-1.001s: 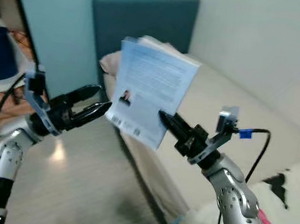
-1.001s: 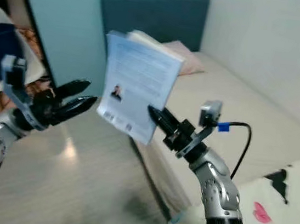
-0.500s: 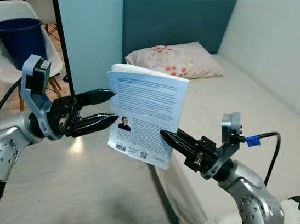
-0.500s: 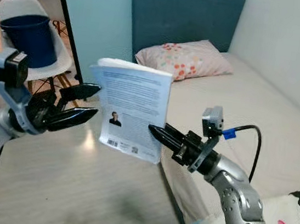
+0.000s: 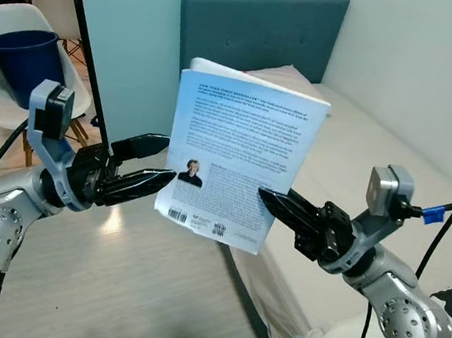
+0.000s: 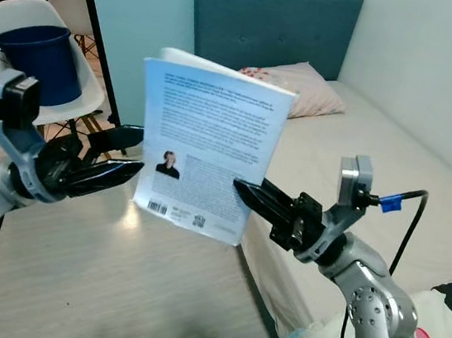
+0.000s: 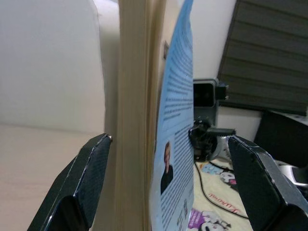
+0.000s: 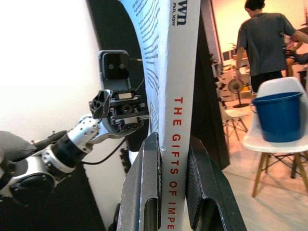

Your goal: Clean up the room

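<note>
My right gripper (image 5: 265, 198) pinches the book (image 5: 239, 166) at its spine edge, holding it upright at frame centre. My left gripper (image 5: 163, 161), left of centre, has its fingers spread around the book's page edge, not yet clamped on it. Behind, the bed (image 5: 378, 156) fills the right half, the floor (image 5: 94, 285) the lower left, and a chair (image 5: 12, 24) with a blue bucket (image 5: 24, 59) sits upper left. A pillow (image 6: 303, 92) lies by the headboard. I judge the one-edge pinch risky: the book could pivot or slip and fall.
</note>
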